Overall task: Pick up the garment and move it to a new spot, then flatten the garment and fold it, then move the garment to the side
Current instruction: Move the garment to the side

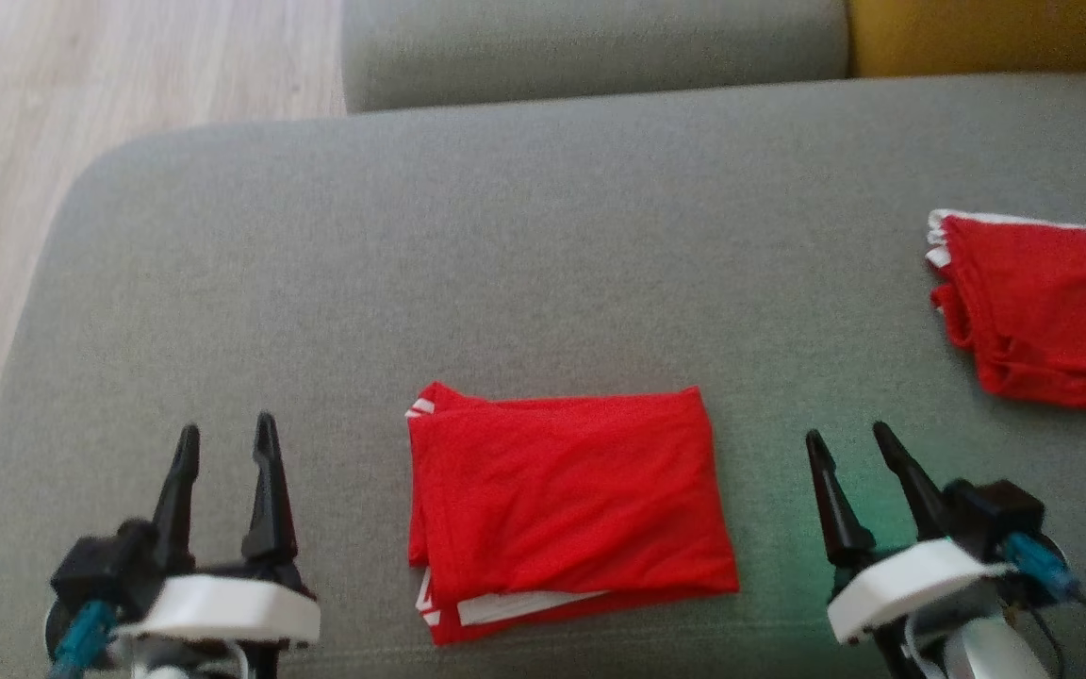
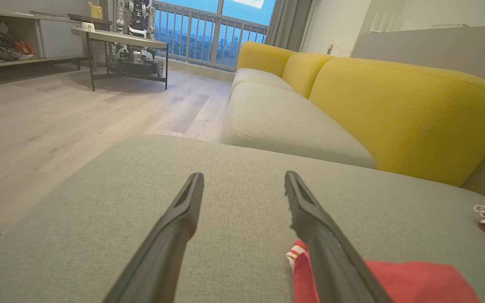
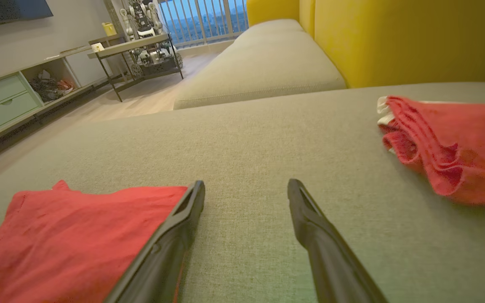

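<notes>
Left tool (image 1: 227, 426): nearest, at the lower left of the head view; its two dark fingers are spread wide with nothing between them, pointing away over the grey seat (image 1: 505, 264).
Right tool (image 1: 847, 432): at the lower right, fingers likewise spread and empty.
Folded garment (image 1: 567, 500): red with white trim, folded into a rough rectangle and lying flat on the seat's near part, between the two tools. There is a strip of bare fabric on each side, and neither tool touches it.
Left wrist view: the garment's trimmed corner (image 2: 415, 282) shows just past the inner finger of the left tool (image 2: 243, 174).
Right wrist view: the garment (image 3: 70, 235) lies to the inner side of the right tool (image 3: 246, 182).
Grey seat: broad woven upholstery with a rounded corner at the far left.
Second garment (image 1: 1043, 311): red, folded in layers, farther back at the seat's right edge, well apart from the first one.
Sofa cushion (image 2: 284, 122): pale, beyond the seat, backed by a yellow backrest (image 2: 394, 113).
Floor (image 2: 57, 118): light wood planks to the left.
Far room: a low table (image 2: 120, 38), a shelf unit (image 3: 6, 97) along the wall, and a balcony railing (image 2: 209, 38) before the windows.
</notes>
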